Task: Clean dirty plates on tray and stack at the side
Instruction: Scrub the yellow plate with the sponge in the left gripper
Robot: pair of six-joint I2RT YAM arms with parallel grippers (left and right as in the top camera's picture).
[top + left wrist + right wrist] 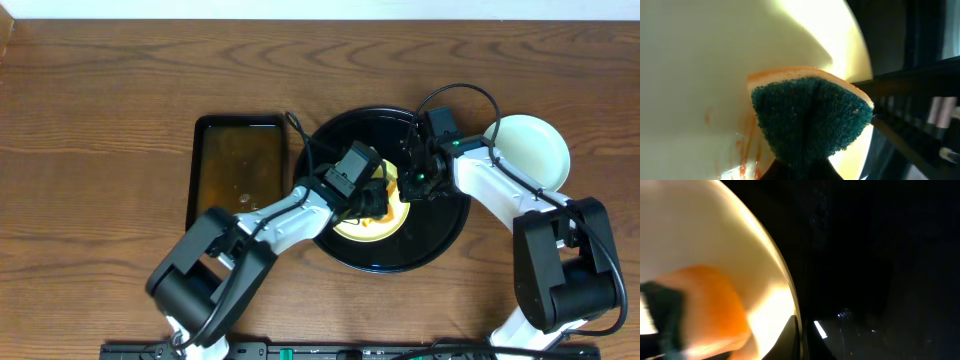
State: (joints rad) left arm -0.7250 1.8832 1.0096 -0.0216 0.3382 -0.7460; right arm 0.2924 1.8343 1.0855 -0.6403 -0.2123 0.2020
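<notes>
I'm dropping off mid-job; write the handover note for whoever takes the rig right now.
Left claw: shut on the orange sponge with green scrub face, set against the pale yellow round plate.
Right claw: shut at that plate's rim; whether it pinches the rim is unclear.
The yellow plate sits on the large round black tray; orange sauce smears show on it.
Done: one pale white round plate lies on the table right of the tray, looking clean.
Left: finish scrubbing, then stack the yellow plate at the side.

The table [100,90] bears a round tray [447,225], rectangular tray [240,120], perhaps stacked plates [535,150].
</notes>
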